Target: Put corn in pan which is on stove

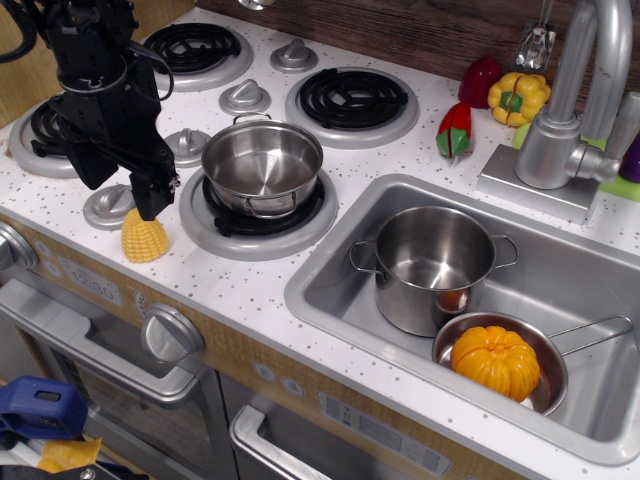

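The yellow corn [143,240] stands on the white speckled stove top [250,285] at the front edge, left of the front burner. The pan [262,166], shiny, shallow and empty, sits on that front coil burner. My black gripper [125,185] hangs just above and slightly left of the corn, left of the pan. Its jaws stand apart; one fingertip [152,203] is right over the corn's top, and I cannot tell whether it touches. Nothing is held.
Grey knobs [186,145] lie between the burners. A sink [330,290] on the right holds a taller steel pot [432,265] and a skillet with an orange pumpkin [497,362]. Toy peppers [517,96] and a faucet [565,140] stand behind it.
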Available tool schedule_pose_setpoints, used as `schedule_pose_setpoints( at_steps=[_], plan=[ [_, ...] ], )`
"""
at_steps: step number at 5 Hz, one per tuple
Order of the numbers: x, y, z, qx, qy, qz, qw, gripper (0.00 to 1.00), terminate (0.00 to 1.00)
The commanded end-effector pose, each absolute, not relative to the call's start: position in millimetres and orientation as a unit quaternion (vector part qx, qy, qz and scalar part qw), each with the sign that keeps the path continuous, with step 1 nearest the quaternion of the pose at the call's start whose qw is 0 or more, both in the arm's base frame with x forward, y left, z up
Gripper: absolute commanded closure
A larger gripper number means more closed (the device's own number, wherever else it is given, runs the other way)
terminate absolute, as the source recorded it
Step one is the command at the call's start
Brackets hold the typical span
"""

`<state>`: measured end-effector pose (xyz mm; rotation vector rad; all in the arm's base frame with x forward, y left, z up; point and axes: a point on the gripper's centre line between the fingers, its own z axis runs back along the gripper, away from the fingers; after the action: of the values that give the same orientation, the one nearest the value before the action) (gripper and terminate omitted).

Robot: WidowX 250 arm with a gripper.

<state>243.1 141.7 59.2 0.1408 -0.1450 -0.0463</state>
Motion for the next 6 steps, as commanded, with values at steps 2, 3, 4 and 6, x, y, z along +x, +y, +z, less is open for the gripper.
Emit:
schedule_pose_setpoints(
  at_steps=[2, 3, 4, 6],
  plan=[
    [244.7, 147.1, 50.7, 0.064, -0.082, -0.029, 0.994, 0.0, 0.0],
    [247.0, 155.1, 37.4, 0.057, -0.094, -0.041, 0.993, 0.0, 0.0],
    [249.2, 162.5, 23.7, 0.04, -0.101, -0.043, 0.993, 0.0, 0.0],
    [245.6, 159.6, 13.1, 0.044, -0.128, -0.027, 0.99, 1.0, 0.0]
  ],
)
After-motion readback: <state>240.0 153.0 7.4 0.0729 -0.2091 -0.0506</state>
